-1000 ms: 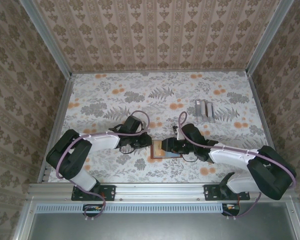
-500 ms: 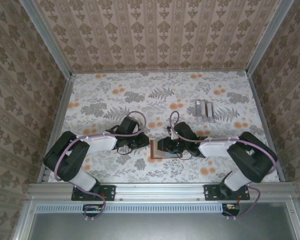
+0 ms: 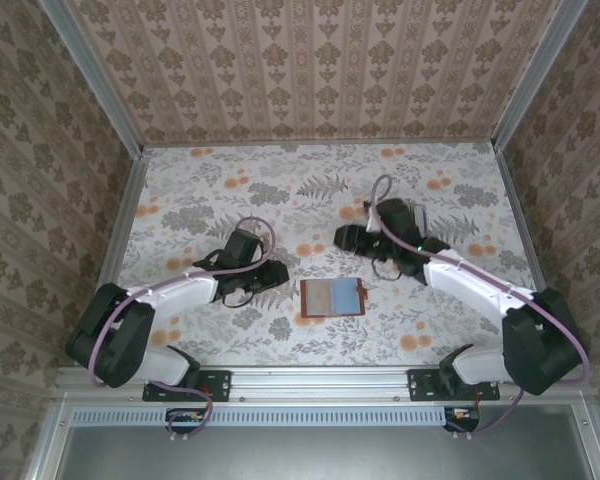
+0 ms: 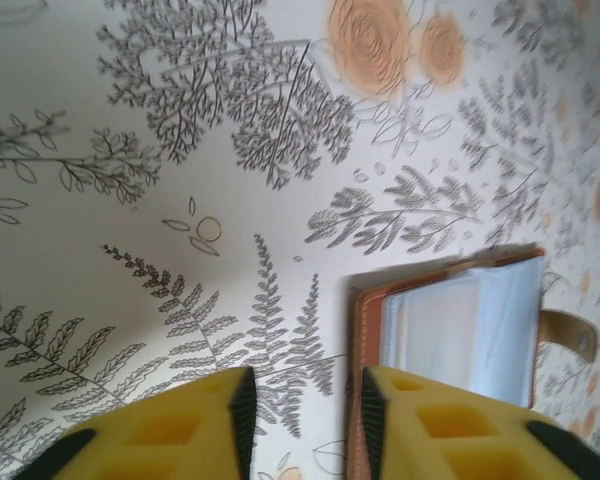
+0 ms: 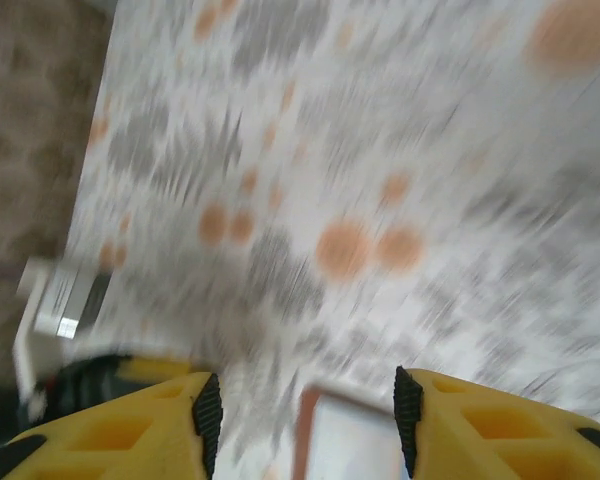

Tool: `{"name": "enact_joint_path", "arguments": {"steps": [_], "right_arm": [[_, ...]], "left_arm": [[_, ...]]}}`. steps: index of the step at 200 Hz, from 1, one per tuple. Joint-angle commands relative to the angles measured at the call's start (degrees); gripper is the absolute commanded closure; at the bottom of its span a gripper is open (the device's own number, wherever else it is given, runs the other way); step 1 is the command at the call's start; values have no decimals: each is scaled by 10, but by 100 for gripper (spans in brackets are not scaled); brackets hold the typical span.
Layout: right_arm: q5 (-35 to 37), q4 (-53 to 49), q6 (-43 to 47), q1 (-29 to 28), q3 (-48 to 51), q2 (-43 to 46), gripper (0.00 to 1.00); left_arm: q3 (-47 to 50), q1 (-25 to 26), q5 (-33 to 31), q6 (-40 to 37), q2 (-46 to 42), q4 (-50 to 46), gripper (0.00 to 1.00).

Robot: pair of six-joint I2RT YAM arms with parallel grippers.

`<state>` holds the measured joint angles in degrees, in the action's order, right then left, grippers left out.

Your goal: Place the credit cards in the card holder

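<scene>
1. No words, numbers or brand names can be read in any view;
2. The worktop (image 3: 280,180) has only printed flowers and leaves;
3. The open card holder (image 3: 332,297) shows no letters.

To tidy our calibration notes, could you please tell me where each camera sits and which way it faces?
Top external: above and behind the bases, looking down on the table; both arms, left hand and right hand.
Left wrist: on the left arm, facing the card holder across the table; yellow fingers.
Right wrist: on the right arm, blurred, facing the table; yellow fingers.
Shared: top and left wrist show the card holder.
</scene>
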<state>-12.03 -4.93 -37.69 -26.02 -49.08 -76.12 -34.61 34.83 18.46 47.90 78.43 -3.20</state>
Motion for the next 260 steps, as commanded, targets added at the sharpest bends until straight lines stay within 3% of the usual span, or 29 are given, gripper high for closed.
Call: {"name": "enact_joint_path", "arguments": {"steps": [1, 21, 46, 58, 75, 92, 137, 224, 260], "right_arm": [[150, -136, 94, 31, -60, 10, 45], [202, -149, 122, 70, -89, 5, 43], [196, -141, 131, 123, -100, -4, 40], [226, -154, 144, 137, -108, -18, 39], [286, -175, 157, 141, -121, -52, 39], [285, -189, 167, 145, -146, -95, 38], [348, -239, 183, 147, -196, -179, 35], [316, -232, 212, 152, -233, -270, 36], [400, -246, 217, 152, -232, -277, 38]], "left_arm": [[0, 1, -30, -5, -37, -37, 55], [-4, 1, -61, -16, -68, -88, 52], [-36, -13, -117, -45, -100, -198, 43], [-46, -25, -141, -51, -112, -231, 37], [-54, -46, -162, -49, -130, -266, 31], [-47, -58, -191, -44, -148, -277, 14], [-36, -74, -198, -78, -169, -285, 0], [-18, -76, -140, -104, -192, -239, 0], [-18, -75, -141, -101, -200, -238, 1]]}}
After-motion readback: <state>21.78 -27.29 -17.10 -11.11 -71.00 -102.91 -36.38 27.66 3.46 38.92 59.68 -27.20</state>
